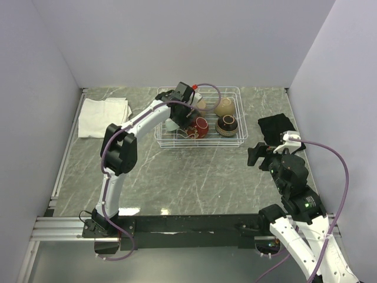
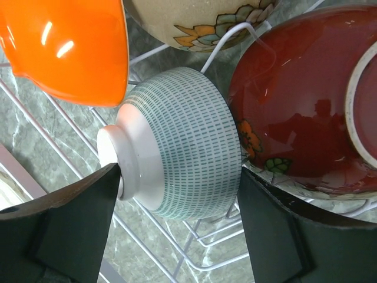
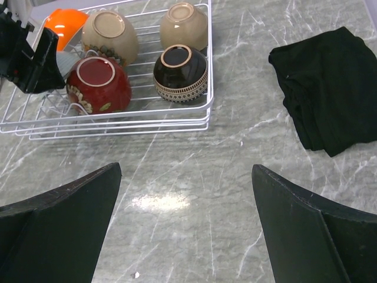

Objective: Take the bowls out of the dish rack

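Sitting toward the back of the grey-green marbled table point(image 1: 194, 177), the dish rack point(image 1: 224, 88) is a white wire basket with raised sides, and all six bowls are inside it. A folded white cloth point(image 1: 103, 116) lies well off to its left and a crumpled black cloth point(image 3: 330, 88) off to its right.

The bowls are round, glazed and shiny, most turned foot-up:
- a dark red bowl point(image 2: 294, 118) with painted flowers
- a black-brown bowl point(image 3: 180, 72) with a patterned band
- a tan flowered bowl point(image 2: 194, 20)
- a plain tan bowl point(image 3: 184, 25)
- a glossy orange bowl point(image 2: 65, 47)
- a pale green bowl point(image 2: 182, 159) with fine dashes and a white foot

The left gripper point(image 2: 177, 174) reaches into the rack. Its black fingers flank the green bowl, one at the foot and one at the rim, but I can't tell whether they are pinching it. The right gripper point(image 3: 185, 170) hangs over bare table with its jaws wide apart.
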You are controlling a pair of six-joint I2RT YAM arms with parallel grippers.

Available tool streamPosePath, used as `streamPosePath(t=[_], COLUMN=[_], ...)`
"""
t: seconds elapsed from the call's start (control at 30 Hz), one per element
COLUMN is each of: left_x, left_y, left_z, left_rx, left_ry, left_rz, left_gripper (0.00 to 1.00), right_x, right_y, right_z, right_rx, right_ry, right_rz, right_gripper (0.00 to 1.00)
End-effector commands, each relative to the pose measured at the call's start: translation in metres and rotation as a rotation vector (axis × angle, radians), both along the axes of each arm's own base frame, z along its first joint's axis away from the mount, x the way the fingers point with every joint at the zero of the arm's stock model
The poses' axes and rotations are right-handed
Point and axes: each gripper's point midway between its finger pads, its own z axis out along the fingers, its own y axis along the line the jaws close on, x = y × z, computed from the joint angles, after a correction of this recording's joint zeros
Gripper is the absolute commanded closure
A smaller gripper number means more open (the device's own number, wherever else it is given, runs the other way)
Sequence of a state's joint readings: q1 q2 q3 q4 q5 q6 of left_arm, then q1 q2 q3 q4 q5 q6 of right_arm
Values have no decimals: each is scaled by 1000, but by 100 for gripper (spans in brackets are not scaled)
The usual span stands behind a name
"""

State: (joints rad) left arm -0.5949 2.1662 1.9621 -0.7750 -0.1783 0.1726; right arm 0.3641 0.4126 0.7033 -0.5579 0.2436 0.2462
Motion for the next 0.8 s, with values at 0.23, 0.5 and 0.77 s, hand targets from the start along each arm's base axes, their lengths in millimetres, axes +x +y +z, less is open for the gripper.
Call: streamPosePath(t=[0.23, 0.5, 0.77], left_x=[8, 11, 18], left_y=[-4, 1, 3], left_z=[52, 70, 93], left_rx=[-76, -102, -231], left_ry=[-112, -172, -211], left_rz=[11, 59, 147], left_gripper=[57, 71, 87], right_x=[2, 2, 4], right_y=[3, 6, 12], right_z=[23, 25, 25], right_rx=[15, 27, 45], right_ry=[-55, -57, -52], right_rz=[16, 26, 47], right_gripper=[0, 0, 0])
